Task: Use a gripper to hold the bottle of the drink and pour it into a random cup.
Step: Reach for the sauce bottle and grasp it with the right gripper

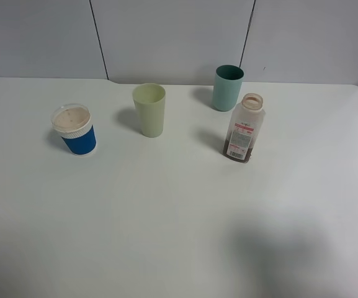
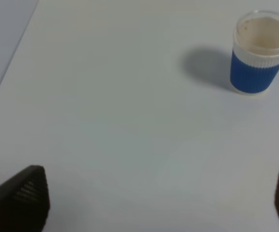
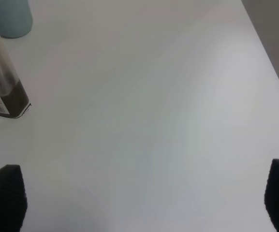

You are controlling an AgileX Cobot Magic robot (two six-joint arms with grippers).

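The bottle (image 1: 244,127) stands upright and uncapped at the right middle of the white table, with a white label and a little dark brown drink (image 1: 237,152) at its bottom. Three cups stand nearby: a teal cup (image 1: 228,87) just behind it, a pale green cup (image 1: 149,110) to its left, and a blue cup with a white rim (image 1: 74,131) at far left. In the right wrist view my right gripper (image 3: 141,198) is open and empty, away from the bottle (image 3: 1,82). The left gripper (image 2: 154,203) is open and empty, well short of the blue cup (image 2: 260,53). Neither gripper shows in the exterior high view.
The table's right edge (image 3: 270,53) runs close to my right gripper, with grey floor beyond. A grey panelled wall (image 1: 179,37) stands behind the table. The table's left edge (image 2: 11,53) shows in the left wrist view.
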